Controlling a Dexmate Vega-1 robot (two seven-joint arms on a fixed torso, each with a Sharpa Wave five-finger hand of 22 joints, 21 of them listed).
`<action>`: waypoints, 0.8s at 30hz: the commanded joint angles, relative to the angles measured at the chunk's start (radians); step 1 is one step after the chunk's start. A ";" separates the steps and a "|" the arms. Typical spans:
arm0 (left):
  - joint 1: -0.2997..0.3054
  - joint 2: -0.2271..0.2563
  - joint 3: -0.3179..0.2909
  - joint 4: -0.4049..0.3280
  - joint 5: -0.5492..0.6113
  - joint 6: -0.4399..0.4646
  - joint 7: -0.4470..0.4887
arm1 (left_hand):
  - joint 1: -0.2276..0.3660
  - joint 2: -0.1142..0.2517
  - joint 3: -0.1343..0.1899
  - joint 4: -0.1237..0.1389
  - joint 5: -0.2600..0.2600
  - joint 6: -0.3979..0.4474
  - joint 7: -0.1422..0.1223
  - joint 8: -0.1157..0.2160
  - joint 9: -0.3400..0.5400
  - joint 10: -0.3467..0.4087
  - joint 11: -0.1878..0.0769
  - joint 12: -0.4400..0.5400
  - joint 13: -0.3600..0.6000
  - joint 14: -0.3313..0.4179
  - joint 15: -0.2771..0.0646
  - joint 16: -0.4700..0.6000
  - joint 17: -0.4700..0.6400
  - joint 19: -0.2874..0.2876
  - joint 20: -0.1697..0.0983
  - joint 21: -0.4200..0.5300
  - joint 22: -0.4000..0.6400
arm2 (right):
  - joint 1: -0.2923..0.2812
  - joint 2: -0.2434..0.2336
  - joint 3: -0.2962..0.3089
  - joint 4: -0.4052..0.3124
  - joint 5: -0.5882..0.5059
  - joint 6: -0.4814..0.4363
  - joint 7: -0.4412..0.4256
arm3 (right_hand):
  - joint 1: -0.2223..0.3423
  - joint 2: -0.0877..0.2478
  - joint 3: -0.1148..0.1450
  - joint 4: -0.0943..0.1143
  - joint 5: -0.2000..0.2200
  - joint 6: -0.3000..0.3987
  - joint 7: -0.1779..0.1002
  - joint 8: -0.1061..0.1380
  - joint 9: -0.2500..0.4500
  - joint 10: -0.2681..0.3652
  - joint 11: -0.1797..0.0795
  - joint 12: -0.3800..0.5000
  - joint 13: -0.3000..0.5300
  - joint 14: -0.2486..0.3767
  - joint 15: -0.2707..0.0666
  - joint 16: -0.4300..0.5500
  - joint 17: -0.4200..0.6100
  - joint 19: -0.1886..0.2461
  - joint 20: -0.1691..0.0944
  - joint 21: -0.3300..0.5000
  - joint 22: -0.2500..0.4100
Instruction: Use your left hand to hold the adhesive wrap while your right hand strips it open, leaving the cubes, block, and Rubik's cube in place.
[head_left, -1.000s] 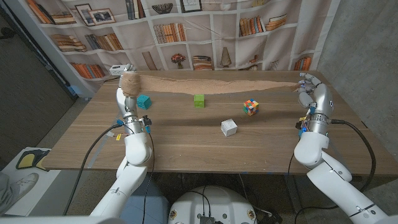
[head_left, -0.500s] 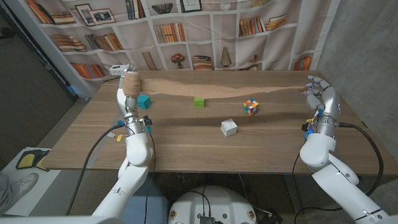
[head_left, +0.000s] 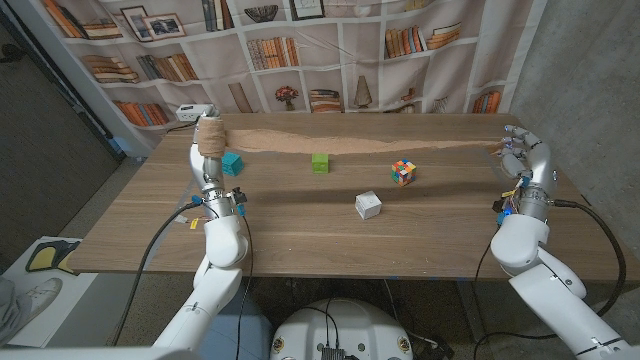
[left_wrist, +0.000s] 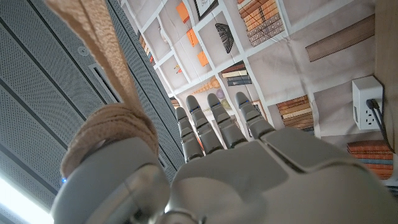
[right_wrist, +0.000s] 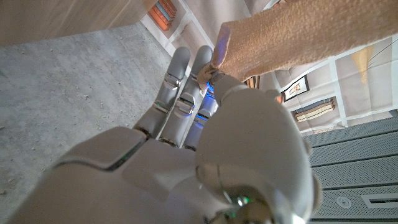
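Note:
My left hand (head_left: 207, 148) holds the tan adhesive wrap roll (head_left: 209, 132) upright above the table's far left; the roll (left_wrist: 106, 140) sits against my thumb in the left wrist view. A long tan strip (head_left: 350, 147) stretches from it across the table to my right hand (head_left: 523, 155) at the far right, which pinches the strip's end (right_wrist: 292, 37). Under the strip stand a teal cube (head_left: 231, 163), a green cube (head_left: 320, 162) and a Rubik's cube (head_left: 403, 173). A white block (head_left: 368, 205) lies nearer me.
The wooden table (head_left: 300, 235) reaches from my arms to a bookshelf-print backdrop (head_left: 320, 50). A white power strip (head_left: 195, 111) sits at the far left corner. The right hand is near the table's right edge, above grey floor (right_wrist: 56, 81).
My right hand has moved further right and toward me with the strip's end, drawing the strip longer. The strip now hangs straighter over the cubes. Left hand and roll stayed put.

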 joint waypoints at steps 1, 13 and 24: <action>0.019 -0.002 0.002 -0.014 0.014 -0.008 -0.017 | -0.036 0.034 0.002 0.029 -0.016 0.038 0.019 0.013 0.000 0.003 0.018 0.008 -0.006 0.005 0.016 0.007 0.008 -0.007 -0.001 -0.005 0.006 | -0.008 -0.008 0.035 0.000 0.024 -0.010 0.020 | 0.002 -0.004 0.008 0.000 -0.002 0.002 -0.007 0.003 0.000 0.008 0.002 -0.003 0.004 0.013 -0.100 -0.007 0.001 -0.003 -0.121 0.008 0.003; 0.067 0.010 0.008 -0.069 0.004 0.004 -0.051 | -0.080 0.068 -0.005 0.051 -0.036 0.072 0.039 0.019 0.000 0.010 0.031 0.013 -0.014 0.003 0.031 0.009 0.009 -0.012 0.010 -0.007 0.008 | -0.058 0.002 0.062 -0.043 0.025 -0.018 0.019 | 0.002 -0.005 0.009 -0.001 -0.002 -0.009 -0.006 -0.001 0.000 0.007 0.001 -0.007 0.004 0.014 -0.100 -0.010 0.001 -0.008 -0.122 0.013 0.002; 0.105 0.044 -0.011 -0.107 -0.012 -0.016 -0.097 | -0.091 0.072 -0.008 0.049 -0.046 0.061 0.032 0.012 -0.001 -0.001 0.028 0.008 -0.018 -0.005 0.029 0.006 0.008 -0.015 0.009 -0.009 0.008 | -0.094 0.044 0.066 -0.078 0.022 0.008 -0.003 | 0.001 -0.004 0.009 0.000 -0.003 -0.007 -0.008 0.001 0.000 0.007 -0.002 -0.011 0.006 0.017 -0.099 -0.015 -0.001 -0.015 -0.121 0.020 0.002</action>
